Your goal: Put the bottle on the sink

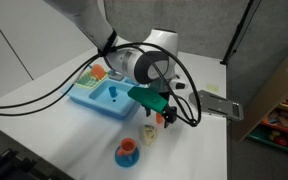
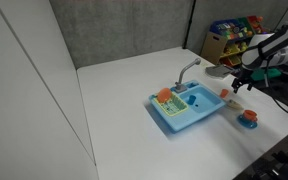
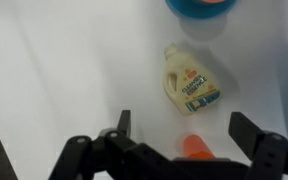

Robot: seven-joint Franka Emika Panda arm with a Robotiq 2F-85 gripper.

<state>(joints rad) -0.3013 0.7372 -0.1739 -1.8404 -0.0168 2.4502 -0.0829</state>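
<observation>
Jaws are standing wide apart, gripping nothing, hanging over the white surface (image 3: pixel 64 70). The bottle (image 3: pixel 191 85) is lying flat there with its label up, just ahead of the jaws rather than between them and well apart from the sink (image 1: pixel 89 100). A small orange piece (image 3: pixel 194 148) is sitting between the jaws instead. The grasp is calling for shifting forward until the bottle is centred, then descending squarely and closing across its narrow body, avoiding the orange piece and the blue plate (image 3: pixel 199 6) beyond.
</observation>
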